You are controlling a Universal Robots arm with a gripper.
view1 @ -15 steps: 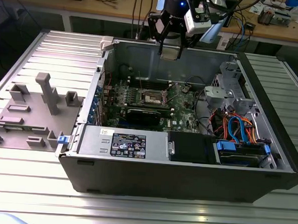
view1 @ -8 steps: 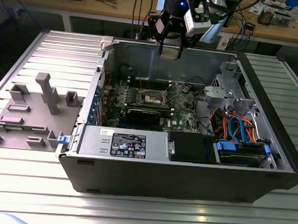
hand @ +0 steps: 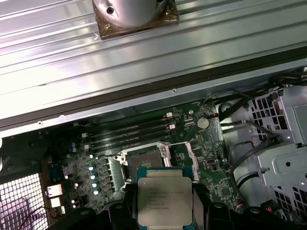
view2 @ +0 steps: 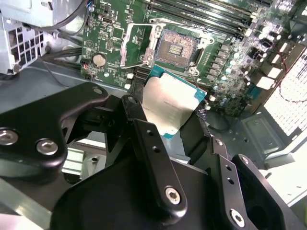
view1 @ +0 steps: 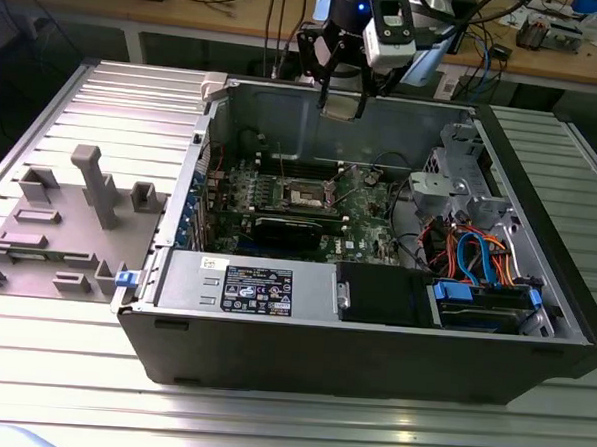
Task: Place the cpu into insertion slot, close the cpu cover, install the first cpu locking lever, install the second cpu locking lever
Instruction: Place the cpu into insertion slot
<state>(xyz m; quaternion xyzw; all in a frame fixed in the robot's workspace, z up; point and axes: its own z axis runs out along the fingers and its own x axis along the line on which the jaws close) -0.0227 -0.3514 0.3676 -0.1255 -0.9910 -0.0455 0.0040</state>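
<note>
Ribbed aluminium forms the bench [view1: 70, 372], and one open computer case [view1: 372, 358] lies across its middle. One grey fixture tray [view1: 68, 231] sits at the bench edge on the exterior view's left. One gripper [view1: 342, 104] hangs above the case's rear wall. Its two fingers [view2: 144, 134] are clenched on the opposite edges of the one cpu [view2: 165, 100], which is held flat in the air with its silver top facing both wrist views. Below, on the green board [hand: 211, 172] at the case floor, the single insertion slot [view2: 178, 48] lies uncovered and dark. The one cpu cover [view2: 125, 45] stands swung up beside it. One black graphics card [view1: 296, 230] lies just beside the slot.
</note>
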